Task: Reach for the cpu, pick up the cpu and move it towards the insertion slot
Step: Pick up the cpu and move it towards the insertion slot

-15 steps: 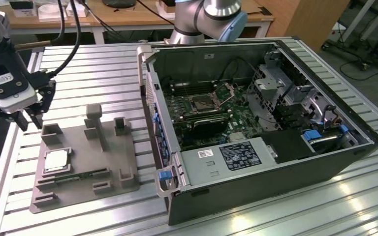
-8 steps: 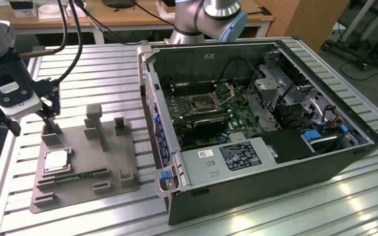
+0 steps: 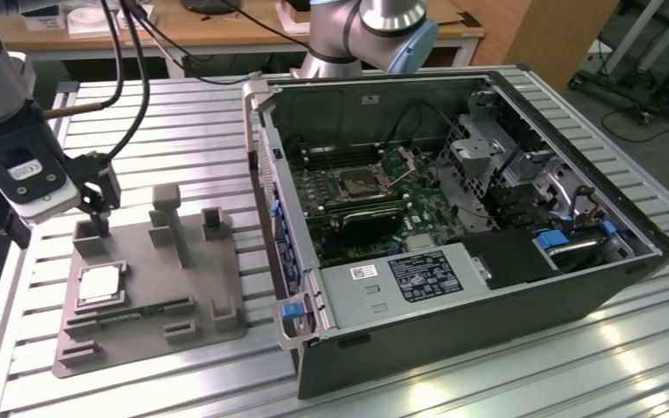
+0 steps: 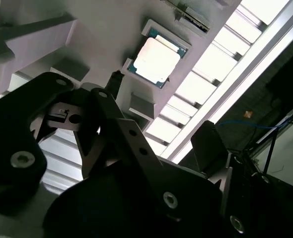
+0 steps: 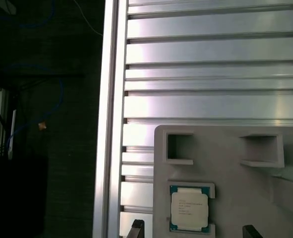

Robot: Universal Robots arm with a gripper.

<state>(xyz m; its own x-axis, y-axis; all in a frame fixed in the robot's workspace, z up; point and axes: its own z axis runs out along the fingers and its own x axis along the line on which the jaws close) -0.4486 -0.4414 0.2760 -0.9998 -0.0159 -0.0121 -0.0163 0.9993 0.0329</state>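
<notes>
The cpu (image 3: 100,283) lies flat in a square recess of the grey tray (image 3: 201,266), silver top up, at the exterior view's left. Both wrist views show the cpu (image 4: 156,60) (image 5: 189,208) resting there untouched. My gripper (image 3: 97,213) hangs above the tray's far left corner, a short way from the chip. In the first wrist view the gripper (image 5: 193,232) is open, its two dark fingertips (image 5: 135,230) spread wide with nothing between them. The insertion slot (image 3: 359,181) sits on the green motherboard inside the open computer case, its metal frame raised.
The open computer case (image 3: 567,279) fills the exterior view's right half. A green memory stick (image 3: 137,311) lies in the tray near the cpu. Upright tray posts (image 3: 167,218) stand beside the gripper. The slatted metal table's edge (image 5: 107,124) runs close to the tray. Cables (image 3: 137,78) hang behind.
</notes>
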